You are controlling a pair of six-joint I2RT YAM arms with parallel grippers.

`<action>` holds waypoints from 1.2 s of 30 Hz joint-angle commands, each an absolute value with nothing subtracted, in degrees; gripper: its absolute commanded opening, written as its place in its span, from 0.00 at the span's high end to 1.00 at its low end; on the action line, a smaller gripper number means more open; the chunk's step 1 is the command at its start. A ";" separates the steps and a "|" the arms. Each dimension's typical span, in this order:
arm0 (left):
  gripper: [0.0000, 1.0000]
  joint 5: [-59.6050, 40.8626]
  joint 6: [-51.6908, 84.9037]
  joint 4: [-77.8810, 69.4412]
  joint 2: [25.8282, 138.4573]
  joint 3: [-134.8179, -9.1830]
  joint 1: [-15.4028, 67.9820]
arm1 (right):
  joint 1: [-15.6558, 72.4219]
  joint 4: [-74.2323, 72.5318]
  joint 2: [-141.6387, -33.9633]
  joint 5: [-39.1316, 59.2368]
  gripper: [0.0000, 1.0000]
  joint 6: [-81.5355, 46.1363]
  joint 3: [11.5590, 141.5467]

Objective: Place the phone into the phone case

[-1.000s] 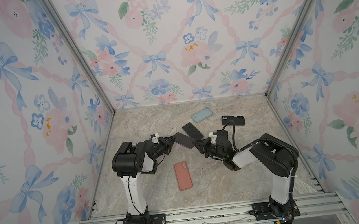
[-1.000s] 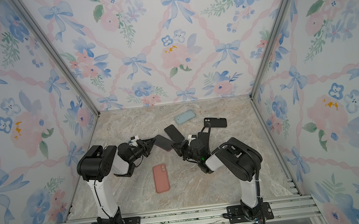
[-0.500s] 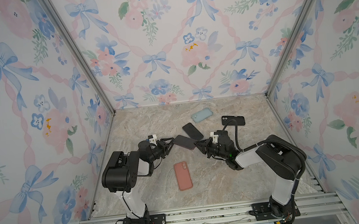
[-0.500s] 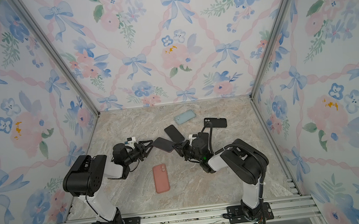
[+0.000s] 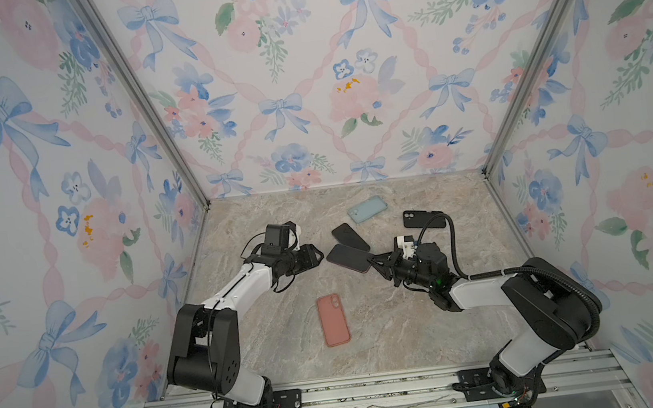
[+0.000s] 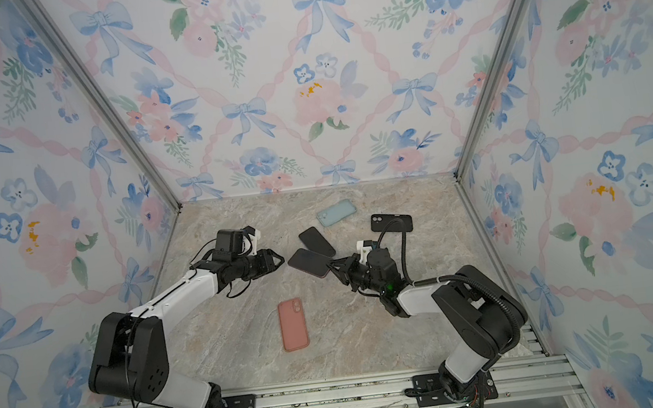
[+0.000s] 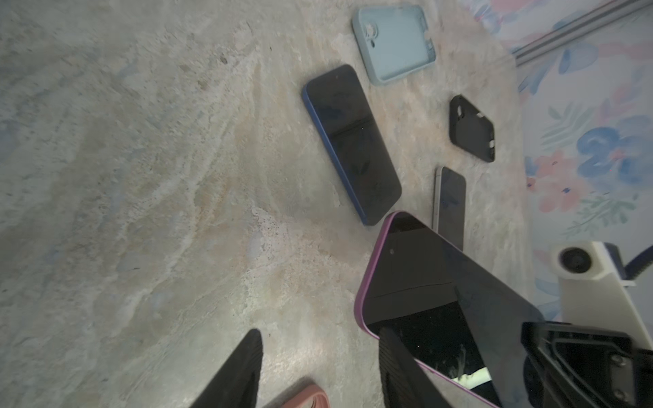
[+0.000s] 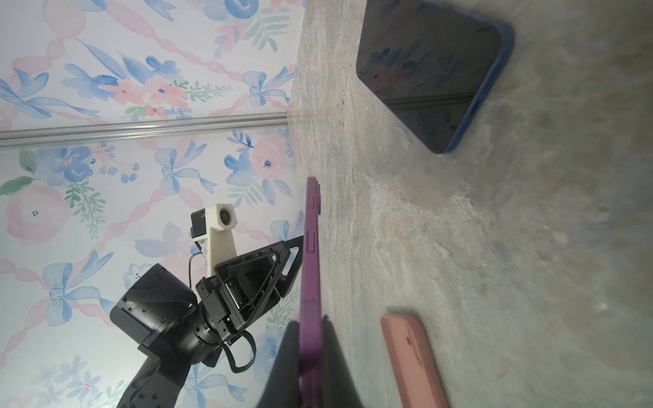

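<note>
The right gripper (image 5: 369, 259) pinches one end of the purple-edged phone (image 5: 345, 256), holding it screen-up just above the middle of the marble surface (image 5: 414, 329). The left gripper (image 5: 317, 257) stands spread just beside the phone's free end, gripping nothing. A pink case (image 5: 333, 320) lies toward the front edge. A blue phone (image 5: 349, 237), a light-blue case (image 5: 366, 209) and a black case (image 5: 423, 219) lie toward the back edge.
</note>
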State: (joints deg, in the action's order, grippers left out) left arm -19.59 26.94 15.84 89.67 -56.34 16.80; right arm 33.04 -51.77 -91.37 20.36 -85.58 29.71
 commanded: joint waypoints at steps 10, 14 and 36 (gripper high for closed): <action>0.45 -6.95 4.25 37.72 96.38 -64.18 27.69 | 28.96 -19.76 -68.25 20.88 1.00 -68.82 32.05; 0.44 -3.91 0.67 39.67 98.85 -66.60 31.06 | 27.65 -15.48 -65.31 20.62 1.00 -66.81 32.20; 0.46 -1.94 2.12 41.79 99.77 -63.83 33.40 | 25.25 -14.37 -67.92 23.20 1.00 -64.43 33.27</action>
